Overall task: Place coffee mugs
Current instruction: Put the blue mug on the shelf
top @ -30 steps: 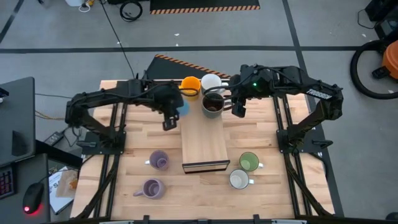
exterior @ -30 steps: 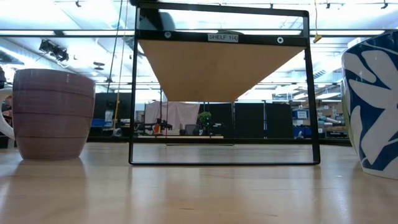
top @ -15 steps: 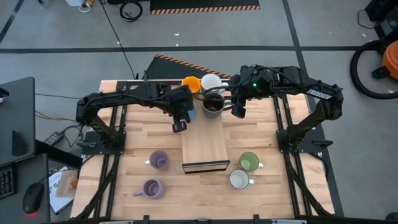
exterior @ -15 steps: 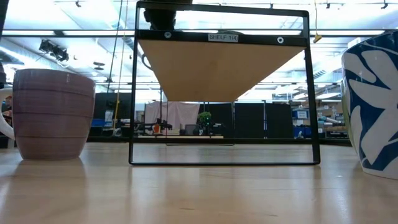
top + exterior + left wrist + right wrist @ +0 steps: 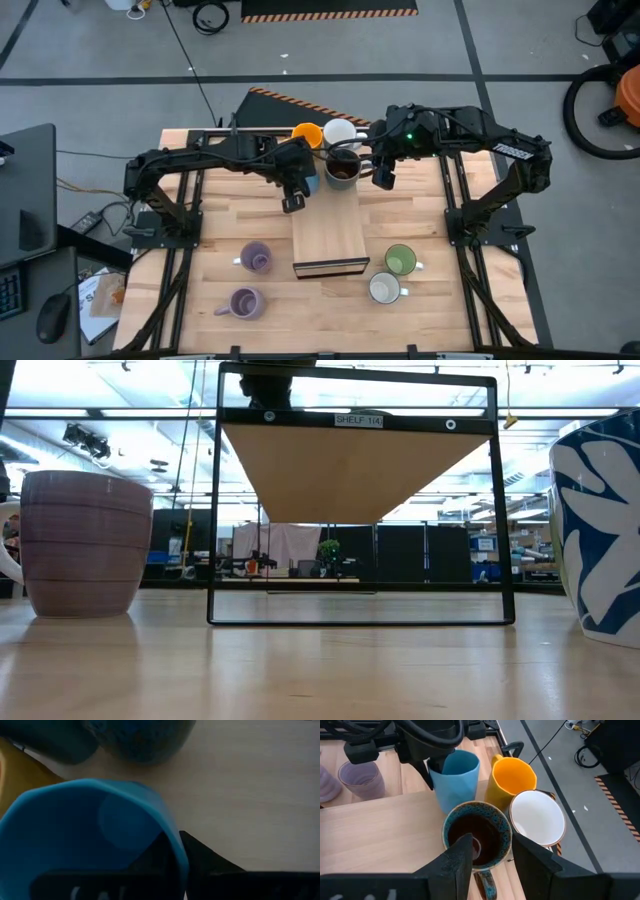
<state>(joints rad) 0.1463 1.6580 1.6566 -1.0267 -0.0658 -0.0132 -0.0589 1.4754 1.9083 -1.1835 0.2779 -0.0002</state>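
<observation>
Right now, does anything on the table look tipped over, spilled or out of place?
Nothing stands out. The light blue mug, orange mug, white mug and speckled blue-green mug stand upright on the wooden board; the left gripper pinches the blue mug's rim. No spill is visible.

A long wooden board (image 5: pixel 328 232) lies down the middle of the butcher-block table (image 5: pixel 440 300). Off the table's left side there's a black desk (image 5: pixel 25 190), a dark mouse (image 5: pixel 50 322) nearby.
</observation>
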